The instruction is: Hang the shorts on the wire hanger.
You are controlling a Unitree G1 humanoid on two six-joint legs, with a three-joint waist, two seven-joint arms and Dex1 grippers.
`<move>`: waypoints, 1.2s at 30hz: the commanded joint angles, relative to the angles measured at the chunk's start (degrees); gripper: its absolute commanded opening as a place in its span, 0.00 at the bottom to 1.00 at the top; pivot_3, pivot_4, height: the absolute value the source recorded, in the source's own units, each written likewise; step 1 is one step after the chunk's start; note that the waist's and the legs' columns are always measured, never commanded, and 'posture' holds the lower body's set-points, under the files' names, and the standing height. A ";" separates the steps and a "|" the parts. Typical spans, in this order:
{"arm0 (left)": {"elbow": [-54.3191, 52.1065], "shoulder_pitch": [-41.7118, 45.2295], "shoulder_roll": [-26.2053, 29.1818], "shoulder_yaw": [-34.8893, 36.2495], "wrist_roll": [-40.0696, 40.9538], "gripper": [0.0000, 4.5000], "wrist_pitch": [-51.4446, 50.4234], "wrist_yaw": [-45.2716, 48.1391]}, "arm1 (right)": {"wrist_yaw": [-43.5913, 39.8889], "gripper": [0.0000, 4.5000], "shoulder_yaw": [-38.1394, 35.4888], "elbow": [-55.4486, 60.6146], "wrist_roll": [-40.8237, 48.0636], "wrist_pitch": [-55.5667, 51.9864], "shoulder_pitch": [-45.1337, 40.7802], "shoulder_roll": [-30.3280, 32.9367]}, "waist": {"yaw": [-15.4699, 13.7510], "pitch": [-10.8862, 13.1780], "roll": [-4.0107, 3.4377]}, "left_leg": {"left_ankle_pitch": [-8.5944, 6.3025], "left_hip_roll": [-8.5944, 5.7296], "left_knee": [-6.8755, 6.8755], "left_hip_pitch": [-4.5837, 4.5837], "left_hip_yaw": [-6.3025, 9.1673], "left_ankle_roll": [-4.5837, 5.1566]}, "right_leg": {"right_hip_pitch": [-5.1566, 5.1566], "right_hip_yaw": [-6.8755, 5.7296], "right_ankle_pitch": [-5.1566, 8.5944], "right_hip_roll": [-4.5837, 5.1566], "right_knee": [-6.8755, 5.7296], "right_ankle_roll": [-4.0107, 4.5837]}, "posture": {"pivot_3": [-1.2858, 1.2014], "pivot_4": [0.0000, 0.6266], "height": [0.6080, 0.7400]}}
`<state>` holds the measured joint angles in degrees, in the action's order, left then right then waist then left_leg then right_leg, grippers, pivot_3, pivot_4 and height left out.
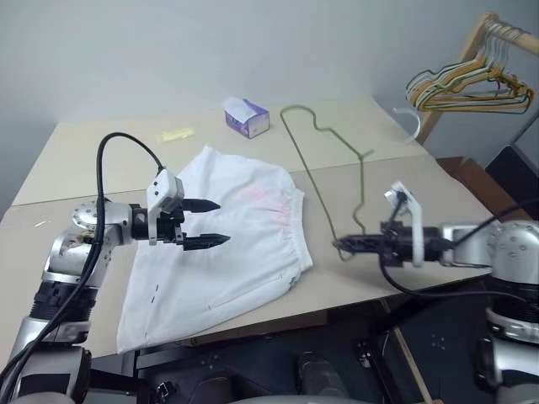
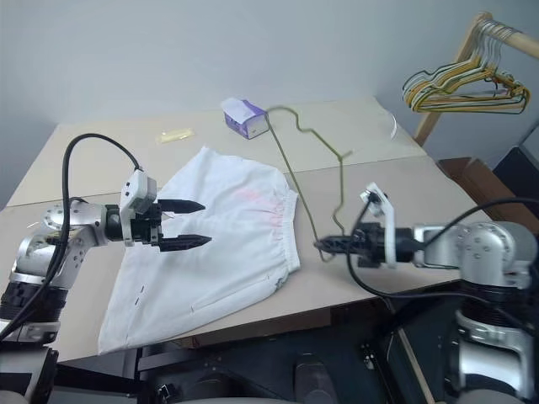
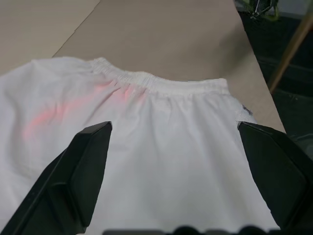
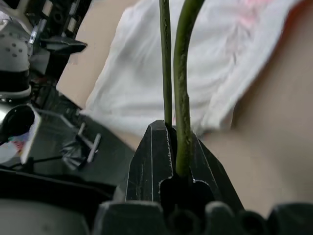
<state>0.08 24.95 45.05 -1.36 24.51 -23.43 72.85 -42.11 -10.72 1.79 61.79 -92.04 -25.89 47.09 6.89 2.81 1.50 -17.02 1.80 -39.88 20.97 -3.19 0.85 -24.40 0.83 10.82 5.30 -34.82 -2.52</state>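
Observation:
The white shorts (image 1: 223,252) lie flat on the table, their gathered waistband (image 3: 156,83) towards the right. My left gripper (image 1: 206,224) hovers just over the shorts with its black fingers (image 3: 83,166) spread wide and nothing between them. The wire hanger (image 1: 361,189) is thin, dark and bent, and runs from near the tissue box to the right of the shorts. My right gripper (image 1: 345,245) is shut on the near end of the hanger wire (image 4: 182,73), beside the waistband's right edge. It points left, low over the table.
A purple-and-white tissue box (image 1: 247,116) and a small yellow item (image 1: 175,135) sit at the back of the table (image 1: 101,160). A wooden rack with a bunch of coloured hangers (image 1: 472,80) stands beyond the table's right edge. Dark equipment lies below the front edge.

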 commanded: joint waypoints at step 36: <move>-8.16 -7.05 0.74 -1.15 -2.44 0.99 0.76 -4.02 | -24.00 0.00 27.25 -19.26 -20.59 10.34 -7.32 5.04 | -1.48 -0.04 -0.06 | -0.02 0.04 0.02 -0.47 -0.14 0.03 | 0.19 0.23 0.03 -0.14 -0.11 0.00 | 0.49 0.00 1.00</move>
<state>-6.30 17.52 45.41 -3.32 22.27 -23.77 69.22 -63.89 16.24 -17.90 41.60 -83.13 -31.27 51.25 5.42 2.77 1.44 -17.03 1.83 -39.86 20.50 -3.32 0.88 -24.22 1.06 10.85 5.16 -34.93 -2.52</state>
